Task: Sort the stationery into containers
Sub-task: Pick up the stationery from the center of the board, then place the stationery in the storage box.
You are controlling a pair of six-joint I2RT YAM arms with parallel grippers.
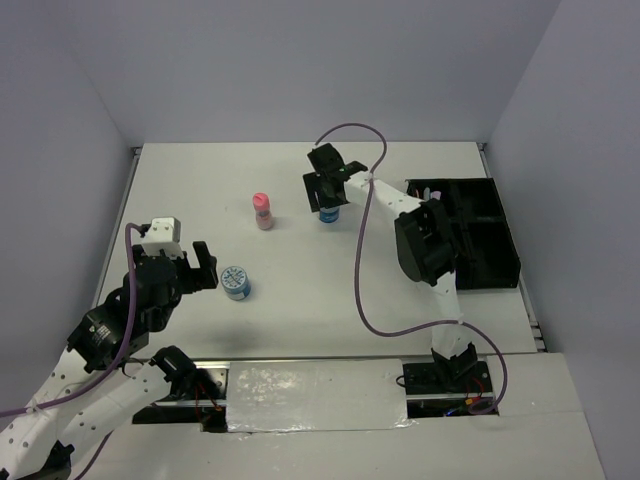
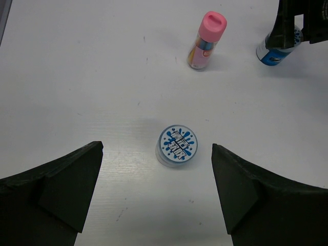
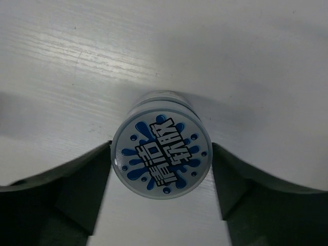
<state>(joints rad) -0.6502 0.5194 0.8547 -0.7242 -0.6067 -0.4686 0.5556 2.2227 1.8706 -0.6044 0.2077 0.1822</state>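
One tray (image 1: 497,282) (contents mostly hidden); left claw (image 2: 156,148) wide, right claw (image 3: 161,146) straddling tub (image 3: 160,160), grip unclear.

A white table (image 1: 200,190) fills the middle of the top view. It is matt, and the wrist views show fine grain lines on it. Plain pale grey walls close it on three sides: the back wall (image 1: 320,60) at the top, the left wall (image 1: 50,150) and the right wall (image 1: 590,120). The light is even and the shadows are soft.

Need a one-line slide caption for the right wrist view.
Right hand straddles an upright blue-white splash-lid tub on the white table; contact unclear.
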